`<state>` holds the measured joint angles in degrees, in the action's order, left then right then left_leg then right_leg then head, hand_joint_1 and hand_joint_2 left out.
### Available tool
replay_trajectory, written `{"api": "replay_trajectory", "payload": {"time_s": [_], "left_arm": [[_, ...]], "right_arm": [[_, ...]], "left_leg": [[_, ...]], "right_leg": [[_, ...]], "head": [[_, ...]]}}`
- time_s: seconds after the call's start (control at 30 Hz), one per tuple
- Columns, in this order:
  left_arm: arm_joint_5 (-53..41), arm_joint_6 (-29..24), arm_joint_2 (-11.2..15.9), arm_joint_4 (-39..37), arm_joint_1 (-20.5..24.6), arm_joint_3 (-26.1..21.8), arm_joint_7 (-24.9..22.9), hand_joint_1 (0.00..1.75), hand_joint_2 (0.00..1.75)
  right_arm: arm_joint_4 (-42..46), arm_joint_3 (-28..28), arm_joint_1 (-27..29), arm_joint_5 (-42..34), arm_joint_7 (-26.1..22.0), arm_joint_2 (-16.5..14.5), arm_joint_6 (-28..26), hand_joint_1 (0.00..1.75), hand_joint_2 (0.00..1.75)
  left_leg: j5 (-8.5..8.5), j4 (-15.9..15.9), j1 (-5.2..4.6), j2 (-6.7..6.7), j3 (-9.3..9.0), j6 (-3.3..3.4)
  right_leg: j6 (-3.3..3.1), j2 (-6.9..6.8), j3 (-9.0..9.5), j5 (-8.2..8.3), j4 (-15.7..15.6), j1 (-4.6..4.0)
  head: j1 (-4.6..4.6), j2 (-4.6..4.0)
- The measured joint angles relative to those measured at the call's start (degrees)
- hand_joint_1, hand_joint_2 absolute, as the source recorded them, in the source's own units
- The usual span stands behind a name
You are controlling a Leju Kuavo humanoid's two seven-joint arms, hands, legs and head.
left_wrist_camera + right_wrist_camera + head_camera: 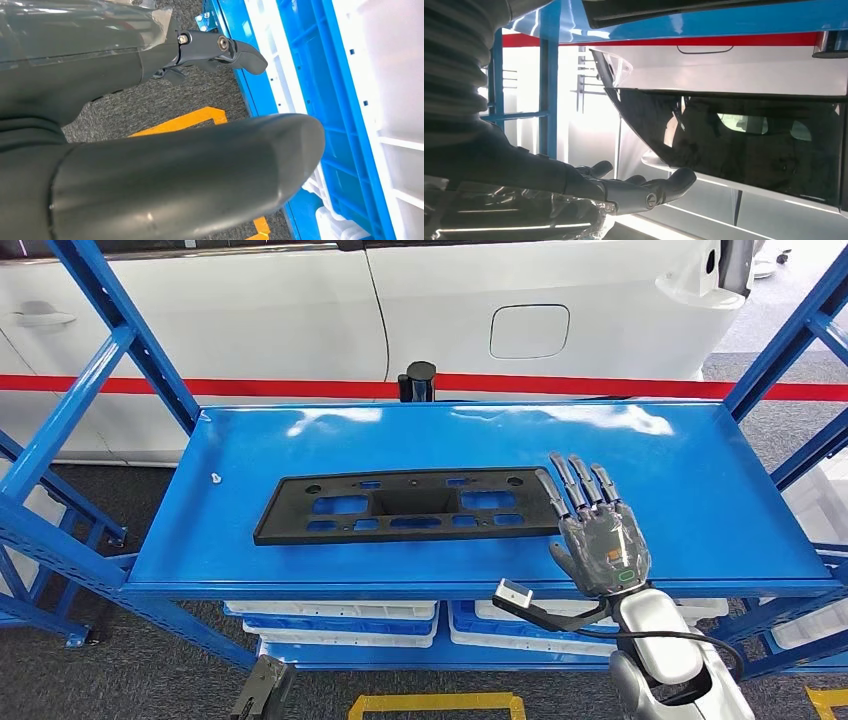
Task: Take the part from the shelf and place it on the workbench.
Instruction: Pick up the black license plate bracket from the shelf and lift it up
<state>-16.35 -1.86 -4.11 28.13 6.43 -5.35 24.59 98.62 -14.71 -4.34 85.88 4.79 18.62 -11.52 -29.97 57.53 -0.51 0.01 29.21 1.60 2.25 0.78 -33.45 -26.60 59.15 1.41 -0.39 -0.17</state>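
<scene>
Currently the flat black rectangular plastic part point(405, 505) lies on the glossy blue metal shelf point(700, 480), with the right hand point(597, 535) just beside its end, fingers extended and slightly apart, holding nothing. A shallow grip on that one end would likely let the long part tilt and slip. The left hand point(150, 165) hangs low; its fingers' state is unclear.

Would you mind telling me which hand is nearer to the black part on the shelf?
Right. The right hand hovers at the black part's right end; the left hand hangs below the shelf.
</scene>
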Motion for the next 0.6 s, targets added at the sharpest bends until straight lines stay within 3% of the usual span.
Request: {"api": "replay_trajectory", "payload": {"time_s": [0.33, 0.6], "left_arm": [[-0.07, -0.32, -0.02, -0.3, 0.02, 0.21, 0.05, 0.0, 0.0], [-0.06, -0.65, 0.06, -1.75, 0.11, 0.46, 0.09, 0.0, 0.0]], "right_arm": [[0.0, -0.3, -0.73, 0.31, 0.0, -0.22, 0.04, 0.0, 1.75], [-0.1, -2.22, -3.23, 0.97, -0.05, -2.23, 0.93, 0.0, 1.75]], "left_leg": [[0.04, 0.0, 0.01, -0.11, 0.0, 0.01], [0.08, 0.01, -0.02, -0.19, 0.16, -0.02]], "right_leg": [[0.0, -0.11, 0.04, 0.0, 0.0, -0.02], [0.02, -0.17, -0.08, -0.02, 0.0, 0.02]], "head": [[0.01, 0.01], [-0.02, 0.0]]}}
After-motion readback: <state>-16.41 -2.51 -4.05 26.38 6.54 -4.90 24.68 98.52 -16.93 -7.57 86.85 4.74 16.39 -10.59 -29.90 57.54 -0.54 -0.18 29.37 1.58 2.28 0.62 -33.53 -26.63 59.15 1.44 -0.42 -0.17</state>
